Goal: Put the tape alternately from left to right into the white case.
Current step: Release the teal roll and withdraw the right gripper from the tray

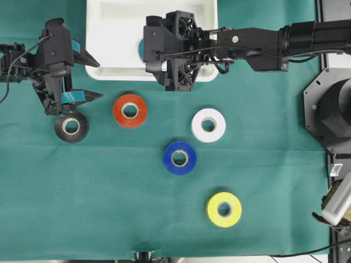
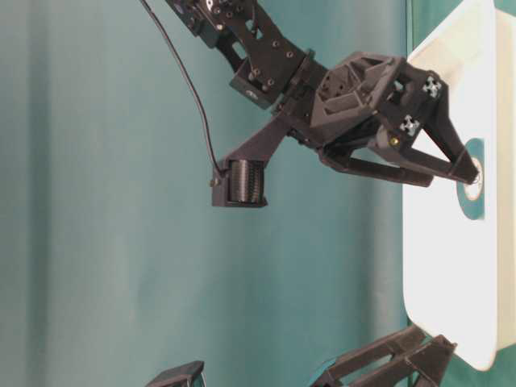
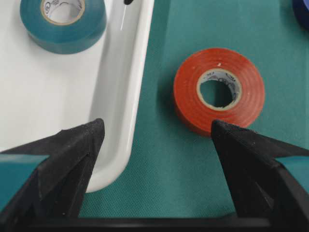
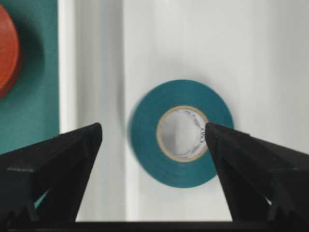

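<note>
Green cloth underneath; right gripper (image 4: pixel 153 140) gapes over the teal roll (image 4: pixel 181 133) in the tray (image 1: pixel 109 49), left gripper (image 3: pixel 157 133) gapes too; a careless lift might nudge it.

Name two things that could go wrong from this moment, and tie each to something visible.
1. The teal roll looks motion-blurred in the white case under the open right pincer; it may still be settling and could shift.
2. The open left pincer straddles the case rim beside the red-orange roll; closing or advancing carelessly might catch the rim.
</note>
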You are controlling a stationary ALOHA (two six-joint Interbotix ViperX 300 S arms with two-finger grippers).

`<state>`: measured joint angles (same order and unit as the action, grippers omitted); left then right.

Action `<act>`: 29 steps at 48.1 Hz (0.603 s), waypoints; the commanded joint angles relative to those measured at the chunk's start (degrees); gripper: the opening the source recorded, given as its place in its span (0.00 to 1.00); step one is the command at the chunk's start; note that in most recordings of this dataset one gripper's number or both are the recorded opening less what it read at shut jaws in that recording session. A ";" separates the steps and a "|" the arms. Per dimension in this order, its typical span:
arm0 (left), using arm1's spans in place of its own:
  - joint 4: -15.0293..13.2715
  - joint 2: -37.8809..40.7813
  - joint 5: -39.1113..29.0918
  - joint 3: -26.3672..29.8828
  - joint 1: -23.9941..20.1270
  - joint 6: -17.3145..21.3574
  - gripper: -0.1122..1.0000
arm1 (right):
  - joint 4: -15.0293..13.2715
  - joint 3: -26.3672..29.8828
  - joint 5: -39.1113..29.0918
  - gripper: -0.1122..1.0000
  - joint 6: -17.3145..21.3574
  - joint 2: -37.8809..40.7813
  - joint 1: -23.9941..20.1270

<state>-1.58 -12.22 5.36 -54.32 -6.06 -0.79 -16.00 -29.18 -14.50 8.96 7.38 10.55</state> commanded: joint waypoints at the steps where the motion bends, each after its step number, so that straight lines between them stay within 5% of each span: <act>1: 0.00 -0.88 0.35 0.97 0.18 0.09 0.97 | -0.09 0.00 0.09 0.76 0.09 -3.60 -1.76; 29: 0.00 -0.88 0.26 0.97 0.53 0.09 0.97 | 0.09 -6.77 2.11 0.76 3.16 -10.81 -11.95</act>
<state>-1.58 -12.22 5.36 -54.32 -5.71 -0.79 -16.00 -35.86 -13.10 11.78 -1.05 -0.44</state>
